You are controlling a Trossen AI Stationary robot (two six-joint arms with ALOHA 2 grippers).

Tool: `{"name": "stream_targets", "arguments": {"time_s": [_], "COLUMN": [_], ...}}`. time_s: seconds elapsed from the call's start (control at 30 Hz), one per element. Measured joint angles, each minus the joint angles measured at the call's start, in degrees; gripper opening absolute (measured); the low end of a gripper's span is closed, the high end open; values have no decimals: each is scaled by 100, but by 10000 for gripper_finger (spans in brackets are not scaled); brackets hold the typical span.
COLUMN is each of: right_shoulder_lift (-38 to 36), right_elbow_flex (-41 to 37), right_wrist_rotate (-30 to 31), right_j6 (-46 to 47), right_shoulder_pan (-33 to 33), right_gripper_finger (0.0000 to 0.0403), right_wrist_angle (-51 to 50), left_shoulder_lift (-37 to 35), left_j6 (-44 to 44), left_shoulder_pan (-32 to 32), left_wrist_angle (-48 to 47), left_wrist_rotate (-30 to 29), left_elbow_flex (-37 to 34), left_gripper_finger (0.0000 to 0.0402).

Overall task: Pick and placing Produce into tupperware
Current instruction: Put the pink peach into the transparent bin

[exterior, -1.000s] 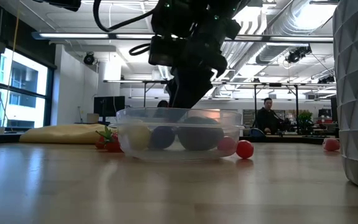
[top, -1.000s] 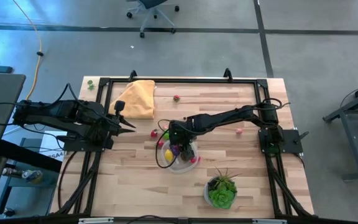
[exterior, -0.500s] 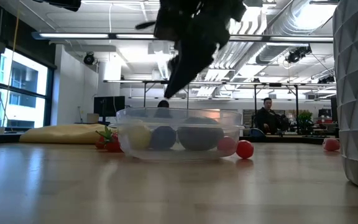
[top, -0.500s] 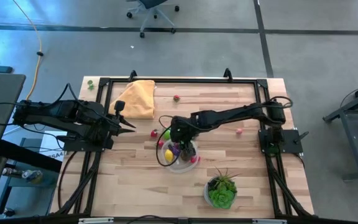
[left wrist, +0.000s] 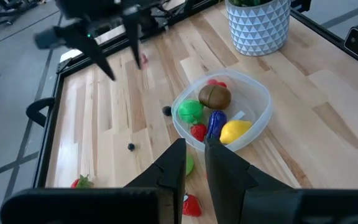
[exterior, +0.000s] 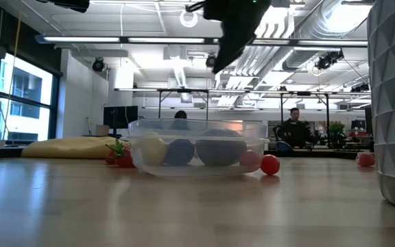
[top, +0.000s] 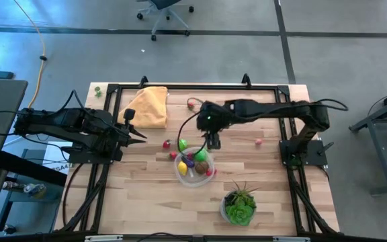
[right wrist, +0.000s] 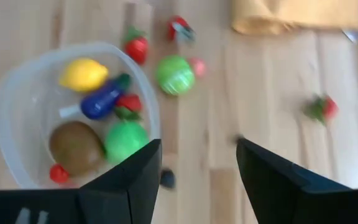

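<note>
The step in hand appears to be the withdrawal from the tupperware after letting go: the right gripper (top: 213,142) rises above the table just beyond the tupperware (top: 180,171), between it and the far rail, with nothing under its fingers. To fetch another loose piece well, the arm should pick the nearest free item, most likely the green ball (right wrist: 174,74) lying just outside the container wall, centre the fingers over it before descending, and close only once both fingers straddle it, since a round toy will roll if nudged from one side. The approach should stay clear of the container rim, which would shift easily if clipped. The right gripper's fingers (right wrist: 123,180) stand spread apart and hold nothing; they touch nothing. The tupperware sits mid-table, near the potted plant (top: 238,205), and already holds a yellow lemon (right wrist: 82,74), a purple piece, a brown piece (right wrist: 74,147), a green piece and small red ones. Several red pieces remain scattered on the wood. The left gripper (left wrist: 194,162) waits at the left side of the table, fingers nearly pressed together and empty.
</note>
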Motion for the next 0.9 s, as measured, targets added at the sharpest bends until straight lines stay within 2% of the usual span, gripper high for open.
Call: {"name": "stream_targets", "arguments": {"time_s": [0.23, 0.33, 0.4, 0.53, 0.7, 0.9], "right_shoulder_lift": [-365, -562, -871, -1837, -3294, -4826], "right_elbow_flex": [0, -147, -581, -1941, -3521, -4806], "right_wrist_rotate": [583, 640, 636, 635, 633, 605], "right_j6": [313, 457, 587, 1178, 2347, 4100], "right_shoulder_pan": [-408, -588, -690, -867, -887, -891], "right_gripper_finger": [200, 200, 200, 200, 200, 200], "right_wrist_angle": [-1263, -1553, -1429, -1050, -947, -774], "left_shoulder_lift": [0, 0, 0, -2, 0, 0], "left_j6": [-1, -2, -2, -2, 0, 0], "left_shoulder_pan": [0, -1, 1, -2, -1, 0], "left_wrist_angle": [-2, -2, -2, 0, -2, -2], "left_wrist_rotate": [0, 0, 0, 0, 0, 0], "left_elbow_flex": [0, 0, 0, 0, 0, 0], "left_gripper_finger": [51, 51, 51, 51, 51, 51]}}
